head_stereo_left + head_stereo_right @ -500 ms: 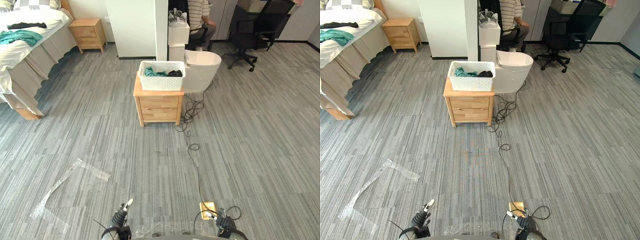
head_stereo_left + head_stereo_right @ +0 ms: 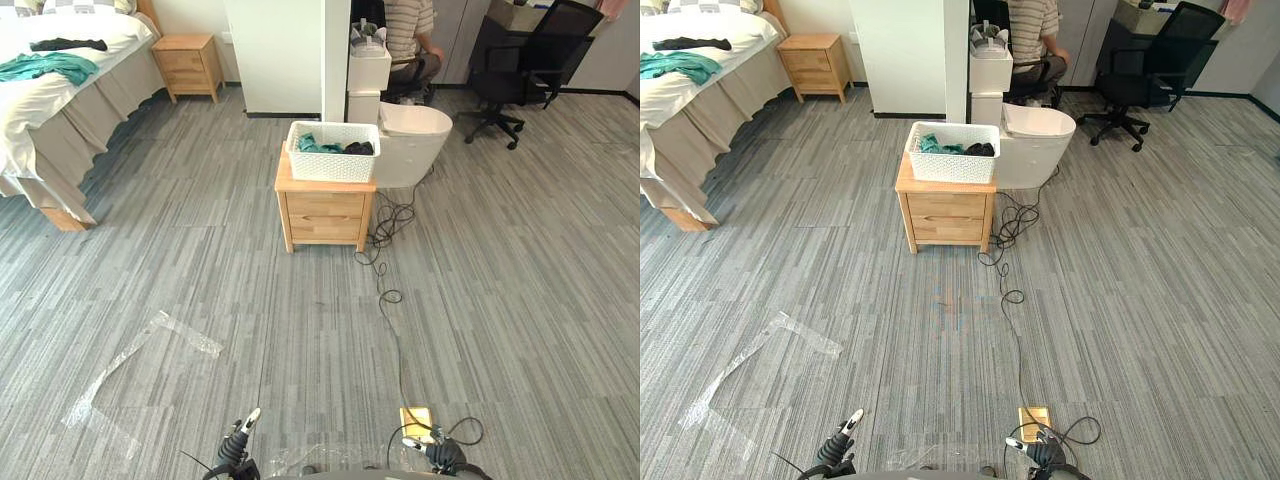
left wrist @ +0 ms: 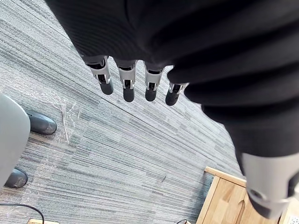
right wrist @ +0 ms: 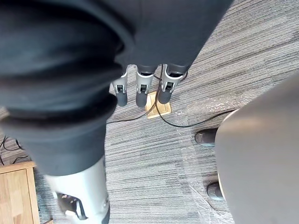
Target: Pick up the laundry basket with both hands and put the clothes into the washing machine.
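White basket (image 2: 331, 166) far from left robot hand (image 2: 239, 443)

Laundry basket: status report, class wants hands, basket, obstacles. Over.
Left hand and right hand open, empty, low. Laundry basket, clothes inside, on wooden nightstand far ahead, untouched. Clear tape on carpet, left of the path.

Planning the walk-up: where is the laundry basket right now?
In the left eye view, upper centre: the laundry basket sits on a small wooden cabinet, the white toilet close on its right.
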### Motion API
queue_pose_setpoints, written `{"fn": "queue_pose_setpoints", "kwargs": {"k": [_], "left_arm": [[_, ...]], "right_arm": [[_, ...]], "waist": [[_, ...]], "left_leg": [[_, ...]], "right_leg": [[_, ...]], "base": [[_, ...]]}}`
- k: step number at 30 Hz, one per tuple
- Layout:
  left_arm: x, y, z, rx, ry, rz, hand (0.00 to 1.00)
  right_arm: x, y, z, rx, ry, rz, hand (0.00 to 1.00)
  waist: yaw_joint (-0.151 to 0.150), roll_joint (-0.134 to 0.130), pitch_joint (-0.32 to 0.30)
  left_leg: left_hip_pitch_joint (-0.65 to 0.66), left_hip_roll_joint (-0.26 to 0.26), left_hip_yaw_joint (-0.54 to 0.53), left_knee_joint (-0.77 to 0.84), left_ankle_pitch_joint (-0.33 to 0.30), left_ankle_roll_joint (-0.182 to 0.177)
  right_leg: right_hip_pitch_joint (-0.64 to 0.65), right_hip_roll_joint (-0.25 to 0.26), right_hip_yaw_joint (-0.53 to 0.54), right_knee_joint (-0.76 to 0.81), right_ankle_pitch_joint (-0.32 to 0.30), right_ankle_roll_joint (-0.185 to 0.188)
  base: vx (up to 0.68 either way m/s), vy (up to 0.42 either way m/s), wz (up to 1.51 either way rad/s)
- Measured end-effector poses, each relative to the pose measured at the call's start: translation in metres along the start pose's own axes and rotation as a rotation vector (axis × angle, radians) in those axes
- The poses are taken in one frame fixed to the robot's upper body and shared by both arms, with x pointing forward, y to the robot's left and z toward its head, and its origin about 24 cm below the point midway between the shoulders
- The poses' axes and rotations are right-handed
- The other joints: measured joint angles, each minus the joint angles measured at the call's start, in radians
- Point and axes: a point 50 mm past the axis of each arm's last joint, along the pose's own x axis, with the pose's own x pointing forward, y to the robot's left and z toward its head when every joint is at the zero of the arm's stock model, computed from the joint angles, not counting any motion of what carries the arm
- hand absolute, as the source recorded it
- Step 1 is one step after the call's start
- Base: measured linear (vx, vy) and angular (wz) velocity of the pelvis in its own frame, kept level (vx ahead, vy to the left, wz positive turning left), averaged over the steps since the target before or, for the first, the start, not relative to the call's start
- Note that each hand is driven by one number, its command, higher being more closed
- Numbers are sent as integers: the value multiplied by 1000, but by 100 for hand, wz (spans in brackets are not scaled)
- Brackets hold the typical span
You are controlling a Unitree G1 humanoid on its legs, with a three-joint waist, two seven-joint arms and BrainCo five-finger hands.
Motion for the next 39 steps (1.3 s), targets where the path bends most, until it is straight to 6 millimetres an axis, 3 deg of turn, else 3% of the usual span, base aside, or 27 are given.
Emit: {"fn": "queue_pose_setpoints", "kwargs": {"k": [31,34,36,37,39], "left_arm": [[1,-1,3,-8,-6,-2,0],[1,0,4,-8,-7,2,0],[3,5,11,-10,-25,15,0],[5,6,16,-28,-41,21,0],[6,4,23,-62,-72,19,0]], "right_arm": [[1,2,2,-26,4,11,0],[2,3,2,-25,9,13,0],[3,6,5,-24,2,21,0],[4,7,11,-24,-15,24,0],[5,4,15,-31,-26,18,0]], "waist": [[0,-8,6],[0,-13,10],[2,-21,39],[1,-21,69],[5,-7,102]], "left_leg": [[-18,0,-24,15,-1,-2],[-27,1,-38,28,-7,-15],[-90,7,-37,196,-87,-64],[-149,21,-19,355,-131,-103],[-269,50,35,632,-120,-128]], "right_leg": [[-2,-2,-30,-3,-4,4],[3,0,-51,-2,-11,-7],[24,2,-58,6,-31,-19],[35,6,-62,19,-53,-43],[53,9,-61,44,-73,-63]], "base": [[-8,-3,3],[-11,-27,19],[-7,-57,17],[-54,-58,14],[-79,-46,0]]}}
